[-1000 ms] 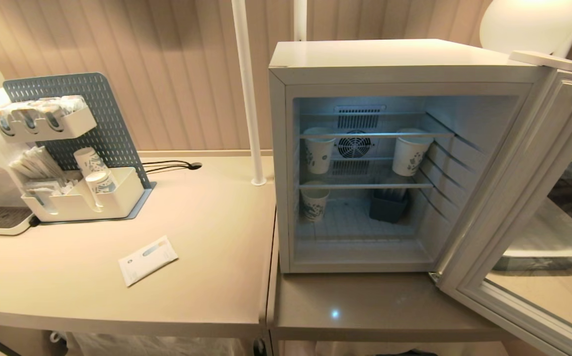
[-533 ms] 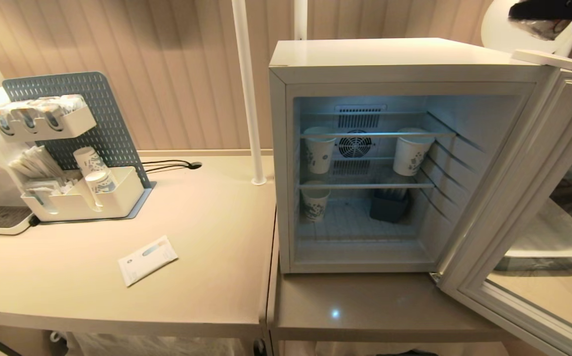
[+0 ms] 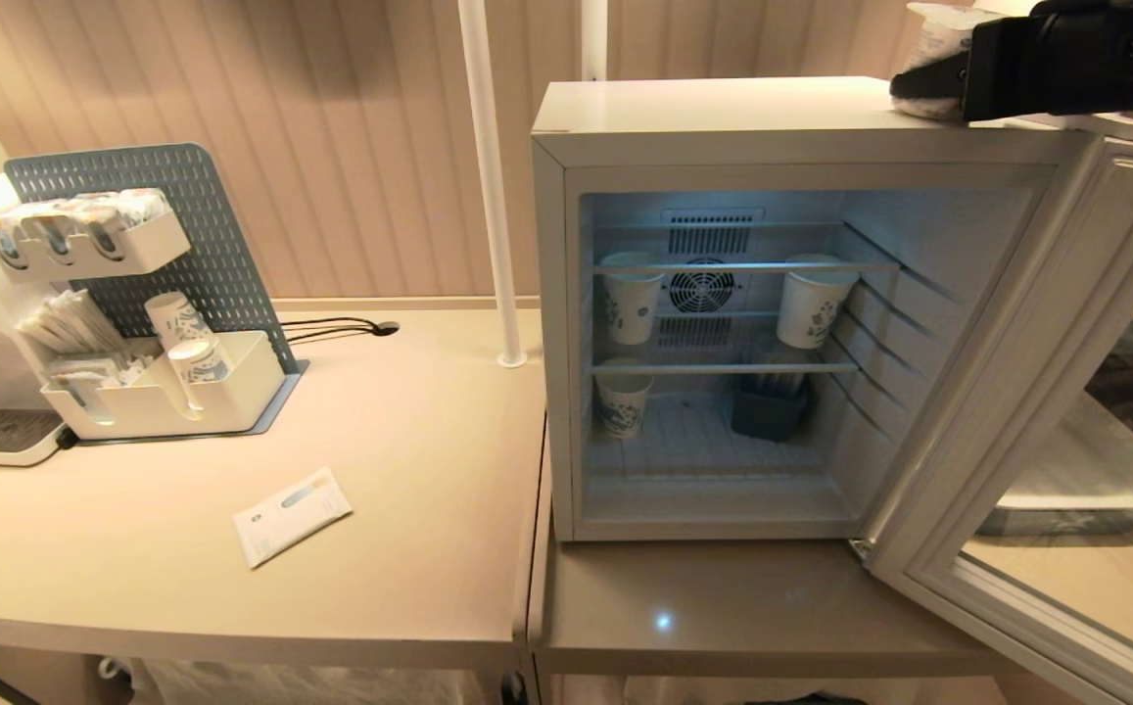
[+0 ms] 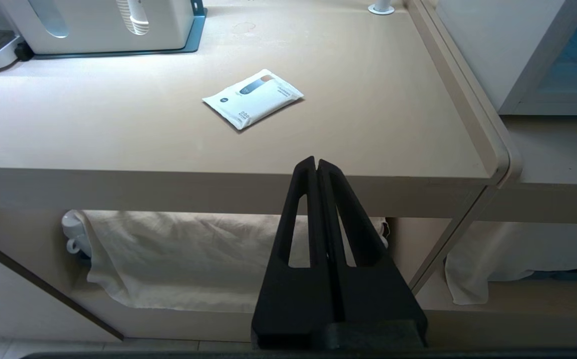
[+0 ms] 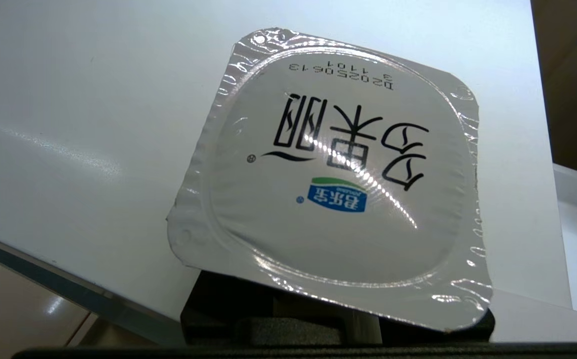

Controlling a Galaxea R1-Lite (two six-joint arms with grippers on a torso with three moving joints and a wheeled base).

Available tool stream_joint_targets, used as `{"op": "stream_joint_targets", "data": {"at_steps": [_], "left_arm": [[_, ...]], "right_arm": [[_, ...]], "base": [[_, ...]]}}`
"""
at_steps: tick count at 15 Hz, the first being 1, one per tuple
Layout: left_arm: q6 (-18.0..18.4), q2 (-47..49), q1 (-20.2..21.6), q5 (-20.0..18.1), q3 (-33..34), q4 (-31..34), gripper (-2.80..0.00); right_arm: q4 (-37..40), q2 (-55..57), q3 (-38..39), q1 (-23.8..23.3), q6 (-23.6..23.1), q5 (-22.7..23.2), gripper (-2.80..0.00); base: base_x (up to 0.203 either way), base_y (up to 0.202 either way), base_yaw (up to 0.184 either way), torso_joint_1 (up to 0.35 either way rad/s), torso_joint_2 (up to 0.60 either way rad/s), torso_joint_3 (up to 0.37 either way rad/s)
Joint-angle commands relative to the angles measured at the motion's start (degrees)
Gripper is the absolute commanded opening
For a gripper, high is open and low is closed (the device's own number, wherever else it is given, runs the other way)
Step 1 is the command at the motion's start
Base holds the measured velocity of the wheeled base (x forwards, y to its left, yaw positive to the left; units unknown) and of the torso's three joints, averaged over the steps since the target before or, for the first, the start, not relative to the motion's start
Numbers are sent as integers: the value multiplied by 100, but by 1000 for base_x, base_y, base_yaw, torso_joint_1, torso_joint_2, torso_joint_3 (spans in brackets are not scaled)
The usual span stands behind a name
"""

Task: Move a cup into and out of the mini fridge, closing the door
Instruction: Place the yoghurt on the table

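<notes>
Mini fridge stands w/ the door swung wide open at 3 o'clock; inside, two paper cups on the lower wire shelf at 10 and 2 o'clock of the fan, a third cup at 8 o'clock on the floor, a dark bin near centre. At 9 o'clock of the fridge, the white organiser on the table holds cups, stirrers and sachets; a flat packet lies loose. The cup is up over the fridge's top at its right-rear corner: short white tub, squarish crinkled foil lid, black characters, small blue logo. Right gripper has it clamped from the sides, jaws part-way apart around the tub. A sec ago that corner was bare; arm and cup came in from 2 o'clock. Left gripper sits parked below the table edge, jaws pressed together, holding nothing.
</notes>
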Motion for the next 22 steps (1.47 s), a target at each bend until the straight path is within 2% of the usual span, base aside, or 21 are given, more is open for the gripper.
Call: {"op": "stream_joint_targets", "data": {"at_steps": [1, 7, 8, 17, 22], "left_arm": [[-2, 7, 1, 4, -1, 2, -280], [-2, 7, 1, 4, -1, 2, -280], [-2, 7, 1, 4, -1, 2, -280], [-2, 7, 1, 4, -1, 2, -280], [6, 7, 1, 4, -1, 10, -280]], "right_arm": [[157, 60, 9, 43, -5, 15, -280], [126, -10, 132, 89, -6, 7, -280], [126, -10, 132, 89, -14, 6, 0], [270, -484, 241, 82, -14, -3, 0], [197, -1101, 873, 80, -38, -3, 0]], "base": [[0, 0, 0, 0, 0, 0], [0, 0, 0, 0, 0, 0], [0, 0, 0, 0, 0, 0], [0, 0, 0, 0, 0, 0], [0, 0, 0, 0, 0, 0]]}}
